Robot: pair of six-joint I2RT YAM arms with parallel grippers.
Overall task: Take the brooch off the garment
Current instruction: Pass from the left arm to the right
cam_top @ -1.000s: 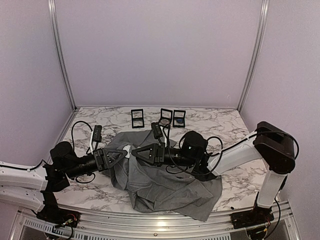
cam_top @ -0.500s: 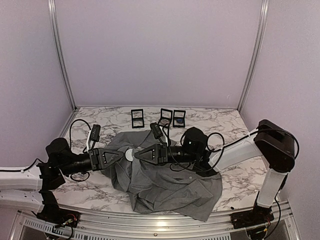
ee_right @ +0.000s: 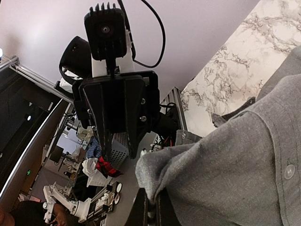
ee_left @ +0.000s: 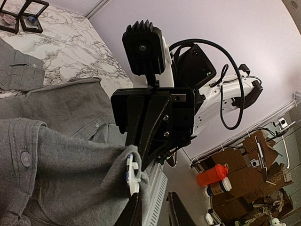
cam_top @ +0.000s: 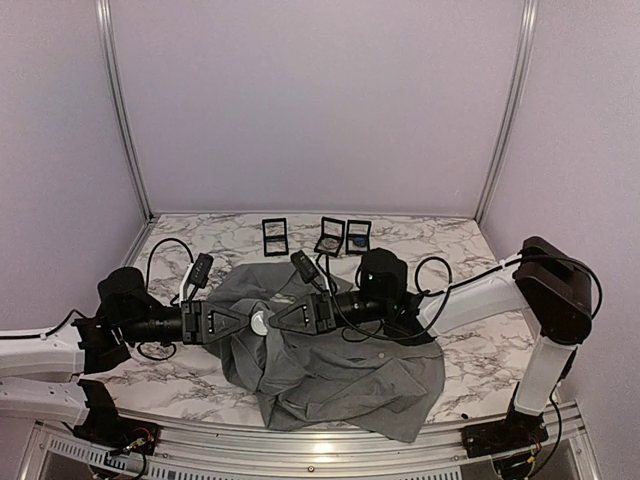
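Note:
The grey garment [cam_top: 340, 375] lies crumpled on the marble table, with one fold lifted between the two grippers. A white disc brooch [cam_top: 260, 322] sits pinned on that fold. It shows edge-on in the left wrist view [ee_left: 132, 175]. My right gripper [cam_top: 277, 320] is shut on the fabric fold just beside the brooch; in its wrist view the cloth [ee_right: 235, 165] is pinched between the jaws [ee_right: 153, 212]. My left gripper [cam_top: 247, 322] faces it. Its jaws [ee_left: 153, 214] stand apart with nothing between them, and one fingertip [ee_left: 134, 209] is just below the brooch.
Three small black framed display boxes [cam_top: 274, 237] [cam_top: 332, 235] [cam_top: 358, 236] stand at the back of the table [cam_top: 470, 250]. Cables loop over both arms. Purple walls close in the back and sides. The garment [ee_left: 61, 169] hangs toward the table's near edge.
Both grippers and the lifted fold with the brooch have shifted slightly toward the near edge. The left gripper drew back a little, and its jaws opened slightly.

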